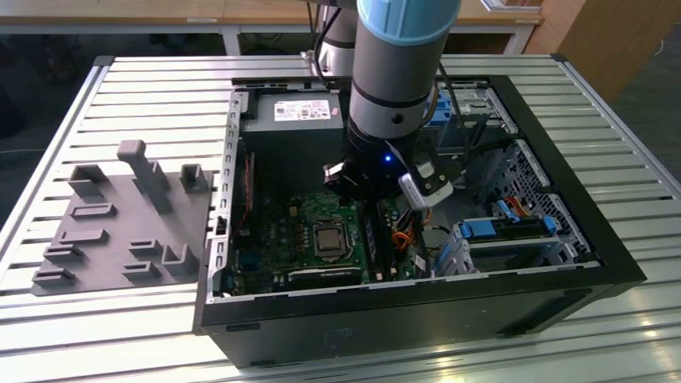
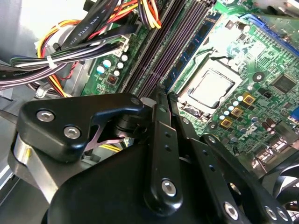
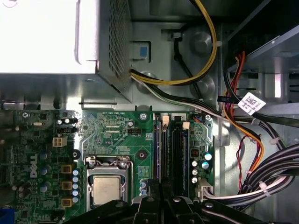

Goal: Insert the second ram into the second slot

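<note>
Inside, the computer case holds the gripper over the motherboard.

A ribbed tabletop of pale grey metal slats spans the exterior view, catching bright glare along its near edge. Beyond its far edge runs a light wooden bench with white legs, standing on a dark floor. At the exterior view's far right, a brown wooden cabinet panel rises beside a strip of dark grey floor. The light is uneven.
</note>
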You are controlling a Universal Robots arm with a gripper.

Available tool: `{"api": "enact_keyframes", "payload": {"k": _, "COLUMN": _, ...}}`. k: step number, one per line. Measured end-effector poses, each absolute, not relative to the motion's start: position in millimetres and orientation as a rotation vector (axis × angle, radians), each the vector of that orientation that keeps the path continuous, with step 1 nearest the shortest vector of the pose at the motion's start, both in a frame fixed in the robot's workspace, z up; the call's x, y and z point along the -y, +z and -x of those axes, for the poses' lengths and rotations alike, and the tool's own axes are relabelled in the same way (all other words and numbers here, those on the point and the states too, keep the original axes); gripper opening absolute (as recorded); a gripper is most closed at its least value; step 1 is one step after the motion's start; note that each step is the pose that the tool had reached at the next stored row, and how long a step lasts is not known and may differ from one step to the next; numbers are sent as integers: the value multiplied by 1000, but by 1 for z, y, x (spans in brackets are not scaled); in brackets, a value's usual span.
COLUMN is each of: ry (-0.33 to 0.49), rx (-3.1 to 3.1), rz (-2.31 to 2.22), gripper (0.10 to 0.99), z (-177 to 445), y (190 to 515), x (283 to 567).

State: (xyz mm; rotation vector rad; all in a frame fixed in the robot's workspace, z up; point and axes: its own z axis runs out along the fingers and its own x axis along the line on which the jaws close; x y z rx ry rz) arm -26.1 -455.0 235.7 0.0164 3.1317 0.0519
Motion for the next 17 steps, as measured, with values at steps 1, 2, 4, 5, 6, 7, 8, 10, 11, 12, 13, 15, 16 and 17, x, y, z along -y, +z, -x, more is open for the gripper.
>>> {"api": "enact_keyframes", "payload": {"k": 1, "ry": 52, "rx": -3132, "rz": -17, "gripper": 133, "z": 26, "y": 235, "x": 455}}
{"api": "enact_keyframes", "payload": {"k": 2, "ry": 52, "rx": -3132, "rz": -17, "gripper": 133, "z": 26, "y": 235, "x": 455}}
{"api": "enact_keyframes", "payload": {"k": 4, "ry": 52, "rx": -3132, "rz": -17, "gripper": 133, "z": 26, "y": 235, "x": 455}}
{"api": "enact_keyframes", "payload": {"k": 5, "ry": 52, "rx": -3132, "rz": -17, "gripper": 133, "z": 25, "y": 235, "x": 455}}
{"api": "enact_keyframes", "payload": {"k": 6, "ry": 52, "rx": -3132, "rz": -17, "gripper": 133, "z": 25, "y": 235, "x": 455}}
{"api": "enact_keyframes", "payload": {"k": 7, "ry": 52, "rx": -3132, "rz": -17, "gripper": 133, "z": 25, "y": 235, "x": 455}}
{"api": "enact_keyframes", "payload": {"k": 8, "ry": 52, "rx": -3132, "rz": -17, "gripper": 133, "z": 25, "y": 235, "x": 455}}
{"api": "enact_keyframes", "payload": {"k": 10, "ry": 52, "rx": -3132, "rz": -17, "gripper": 133, "z": 25, "y": 235, "x": 455}}
{"api": "enact_keyframes", "payload": {"k": 11, "ry": 52, "rx": -3132, "rz": -17, "gripper": 133, "z": 25, "y": 235, "x": 455}}
{"api": "enact_keyframes", "payload": {"k": 12, "ry": 52, "rx": -3132, "rz": -17, "gripper": 133, "z": 25, "y": 235, "x": 455}}
{"api": "enact_keyframes", "payload": {"k": 13, "ry": 52, "rx": -3132, "rz": -17, "gripper": 133, "z": 25, "y": 235, "x": 455}}
{"api": "enact_keyframes", "payload": {"k": 15, "ry": 52, "rx": -3132, "rz": -17, "gripper": 133, "z": 25, "y": 235, "x": 455}}
{"api": "enact_keyframes", "payload": {"k": 16, "ry": 52, "rx": -3132, "rz": -17, "gripper": 133, "z": 25, "y": 235, "x": 455}}
{"api": "enact_keyframes", "payload": {"k": 17, "ry": 52, "rx": -3132, "rz": -17, "gripper": 133, "z": 25, "y": 235, "x": 455}}
